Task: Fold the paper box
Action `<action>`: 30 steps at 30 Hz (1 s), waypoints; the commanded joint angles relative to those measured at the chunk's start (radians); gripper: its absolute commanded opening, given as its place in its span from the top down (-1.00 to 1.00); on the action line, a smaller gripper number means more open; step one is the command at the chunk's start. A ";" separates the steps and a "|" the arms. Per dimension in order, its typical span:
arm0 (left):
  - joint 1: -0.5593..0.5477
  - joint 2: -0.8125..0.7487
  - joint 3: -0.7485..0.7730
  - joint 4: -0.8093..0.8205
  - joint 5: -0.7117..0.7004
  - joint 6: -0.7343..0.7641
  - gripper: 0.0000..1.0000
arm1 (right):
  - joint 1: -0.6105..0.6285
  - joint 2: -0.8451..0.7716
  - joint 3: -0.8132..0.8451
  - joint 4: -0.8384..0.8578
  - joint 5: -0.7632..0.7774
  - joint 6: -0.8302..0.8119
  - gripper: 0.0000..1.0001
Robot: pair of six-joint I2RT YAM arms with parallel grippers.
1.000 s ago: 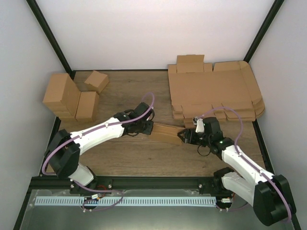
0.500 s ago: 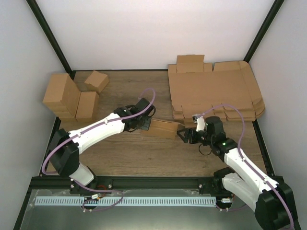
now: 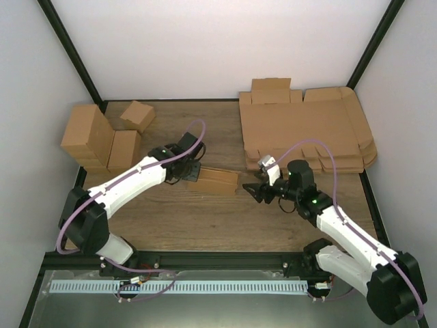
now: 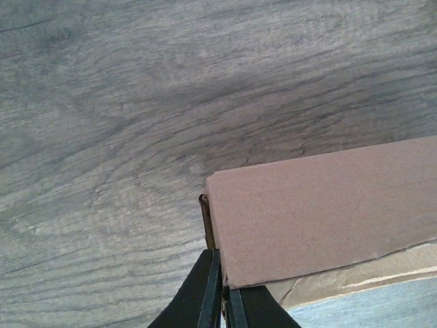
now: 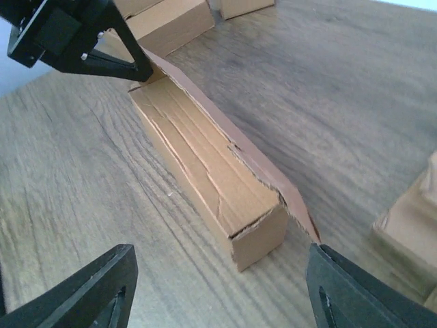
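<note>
The paper box (image 3: 214,180) is a long narrow brown box lying on the wooden table, with a loose flap along its far side. My left gripper (image 3: 192,172) is shut on the cardboard at the box's left end. In the left wrist view its fingertips (image 4: 222,307) pinch the edge of the box (image 4: 321,205). My right gripper (image 3: 251,190) is open and empty, a short way off the box's right end. In the right wrist view the box (image 5: 212,171) lies between and beyond the spread fingers (image 5: 102,287), untouched, and the left gripper (image 5: 102,58) holds its far end.
A thick pile of flat cardboard sheets (image 3: 307,130) lies at the back right, with its edge in the right wrist view (image 5: 410,225). Blocky cardboard boxes (image 3: 95,140) and a smaller box (image 3: 137,115) stand at the back left. Black frame posts border the table.
The left gripper has pulled the box to the left. The right gripper has let go of the box's right end, opened, and now sits apart from it.
</note>
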 commanded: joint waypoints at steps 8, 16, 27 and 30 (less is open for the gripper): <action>0.016 -0.062 -0.055 -0.010 0.053 0.034 0.93 | 0.097 0.205 0.119 0.092 0.201 -0.307 -0.14; 0.016 -0.071 -0.078 0.006 0.066 0.035 0.93 | 0.103 0.238 0.109 0.120 0.252 -0.324 0.23; 0.016 -0.089 -0.114 0.035 0.092 0.021 0.93 | 0.132 0.284 0.110 0.132 0.283 -0.328 0.41; 0.016 -0.097 -0.132 0.052 0.106 0.009 0.92 | 0.147 0.300 0.119 0.128 0.298 -0.325 0.51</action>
